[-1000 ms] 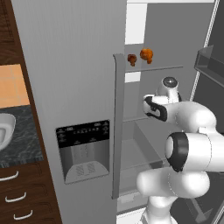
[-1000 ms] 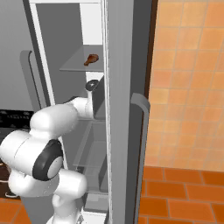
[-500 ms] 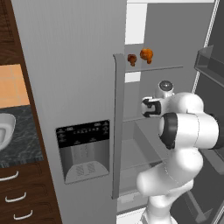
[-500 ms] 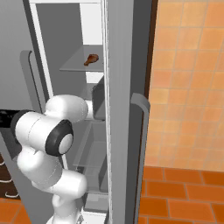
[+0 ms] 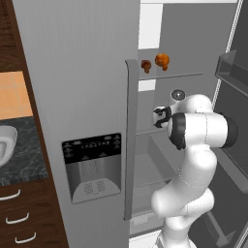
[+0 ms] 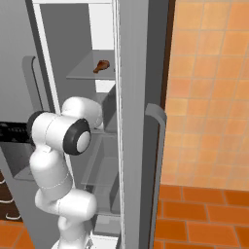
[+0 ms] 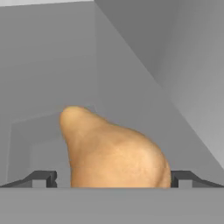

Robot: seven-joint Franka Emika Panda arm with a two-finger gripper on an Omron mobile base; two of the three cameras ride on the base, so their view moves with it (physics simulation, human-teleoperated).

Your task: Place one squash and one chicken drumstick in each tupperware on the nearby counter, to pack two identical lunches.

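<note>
Tool (image 7: 109, 179) spread wide, 2 dark tips either side of rounded tan-orange pear-shaped squash (image 7: 111, 151) on grey fridge shelf (image 7: 39, 153). Squash dead ahead, between tips, not yet clamped; narrow end points away, up-left. Closing looks next.

Upper fridge shelf (image 5: 184, 73): two chicken drumsticks (image 5: 162, 60), apparently lying near front edge, just apart.

A grey fridge (image 5: 87, 72) stands open between dark wood cabinets (image 5: 19, 213) and an orange tiled wall (image 6: 209, 87)
</note>
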